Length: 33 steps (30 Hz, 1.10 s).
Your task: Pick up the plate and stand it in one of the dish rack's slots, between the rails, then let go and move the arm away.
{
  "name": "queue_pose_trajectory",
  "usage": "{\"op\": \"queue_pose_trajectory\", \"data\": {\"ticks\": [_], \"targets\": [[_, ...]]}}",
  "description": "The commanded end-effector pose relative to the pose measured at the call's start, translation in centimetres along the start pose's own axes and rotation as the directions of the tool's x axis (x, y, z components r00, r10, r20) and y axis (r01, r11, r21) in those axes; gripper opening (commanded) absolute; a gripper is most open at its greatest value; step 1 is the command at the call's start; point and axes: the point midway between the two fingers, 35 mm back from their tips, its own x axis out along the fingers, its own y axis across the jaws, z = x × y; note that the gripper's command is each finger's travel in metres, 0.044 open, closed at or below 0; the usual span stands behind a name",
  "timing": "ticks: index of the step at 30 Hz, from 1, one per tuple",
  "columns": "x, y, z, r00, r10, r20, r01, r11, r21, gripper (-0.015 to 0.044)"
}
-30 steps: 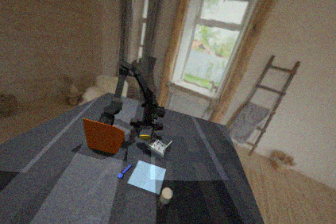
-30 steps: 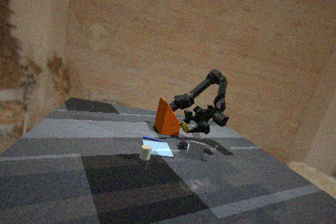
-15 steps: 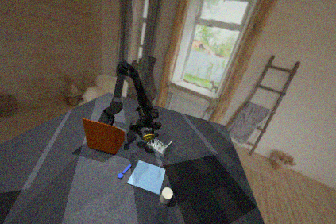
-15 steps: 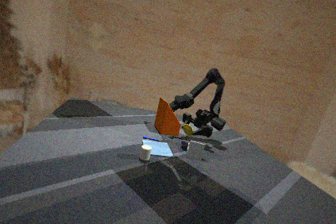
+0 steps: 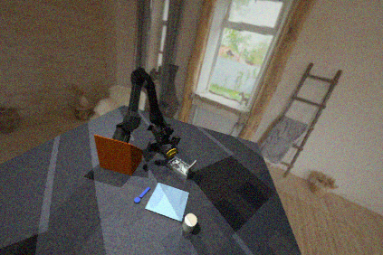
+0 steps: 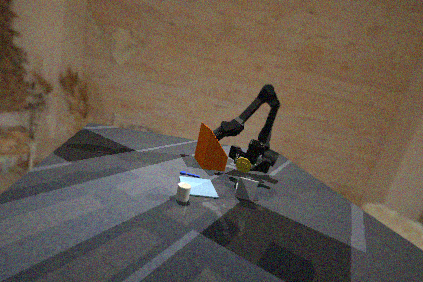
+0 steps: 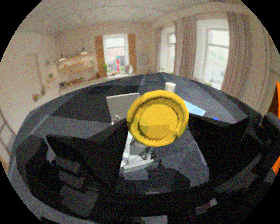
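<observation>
The small round yellow plate (image 5: pixel 171 153) (image 6: pixel 243 164) (image 7: pixel 161 116) is held on edge, roughly upright; its round face shows in the exterior view and the wrist view. My gripper (image 5: pixel 167 151) (image 7: pixel 157 119) is shut on it, with a dark finger at each side of the plate in the wrist view. The pale grey dish rack (image 5: pixel 180 167) (image 6: pixel 246 190) (image 7: pixel 141 163) stands on the table just beyond and below the plate. The plate appears above the rack's near end; the exact gap and its line-up with the slots cannot be told. The plate hides part of the rack in the wrist view.
A tall orange block (image 5: pixel 119 155) (image 6: pixel 209 151) stands beside the arm. A light blue sheet (image 5: pixel 169 202) (image 6: pixel 202 187) (image 7: pixel 195 108), a blue spoon (image 5: pixel 138 199) (image 6: pixel 189 174) and a cream cylinder (image 5: pixel 190 222) (image 6: pixel 184 192) (image 7: pixel 170 87) are on the table further out.
</observation>
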Motion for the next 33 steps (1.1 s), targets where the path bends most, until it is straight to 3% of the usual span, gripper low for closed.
{"op": "queue_pose_trajectory", "data": {"ticks": [1, 14, 33], "targets": [[-0.6, 0.2, 0.0, 0.997, 0.067, 0.044, -0.067, 0.998, 0.005, 0.0000], [-3.1, 1.0, -0.1, 0.947, 0.280, 0.160, -0.288, 0.957, 0.026, 0.0000], [-2.1, 1.5, -1.4, 0.946, 0.281, 0.158, -0.289, 0.957, 0.025, 0.0000]]}}
